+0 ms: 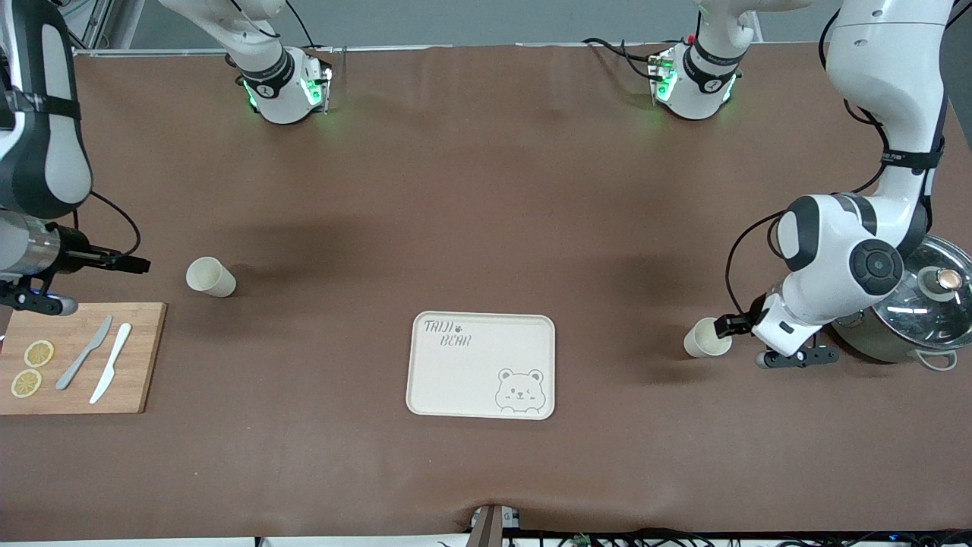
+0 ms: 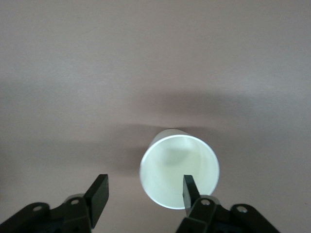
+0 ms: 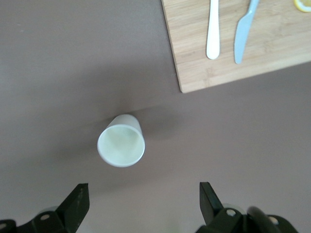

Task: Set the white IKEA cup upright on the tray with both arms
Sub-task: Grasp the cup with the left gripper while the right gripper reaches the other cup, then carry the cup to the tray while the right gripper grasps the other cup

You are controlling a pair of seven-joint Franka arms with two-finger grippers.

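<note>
Tabletop [image 1: 486, 197] of matte brown, smooth apart from faint ripples, carries everything. Two white jointed arms with black bands reach down at its two ends. A round steel pot with a glass lid [image 1: 923, 304] stands at the left arm's end. A rectangular wooden cutting board [image 1: 80, 357] with visible grain lies at the right arm's end, bearing a grey knife [image 1: 83, 353], a white knife [image 1: 111, 363] and two lemon slices [image 1: 32, 368].

The tray [image 1: 481, 365], flat, cream, rectangular with rounded corners and a low rim, lies mid-table near the front camera, its long axis running between the two ends; grey lettering sits in one corner, a bear face in the corner diagonal to it.

Two plain white tapered cups lie tipped on their sides. One cup [image 1: 210, 276] lies just beside the board's corner, farther from the front camera, its mouth toward the right arm's end. The second cup [image 1: 707, 338] lies toward the left arm's end, its long axis running along the table.

The left tool [image 2: 145, 190] is still above the second cup's mouth, fingers spread wide; it grips nothing. The right tool [image 3: 143, 200] hangs over the bare tabletop near the first cup, fingers spread wide and empty
</note>
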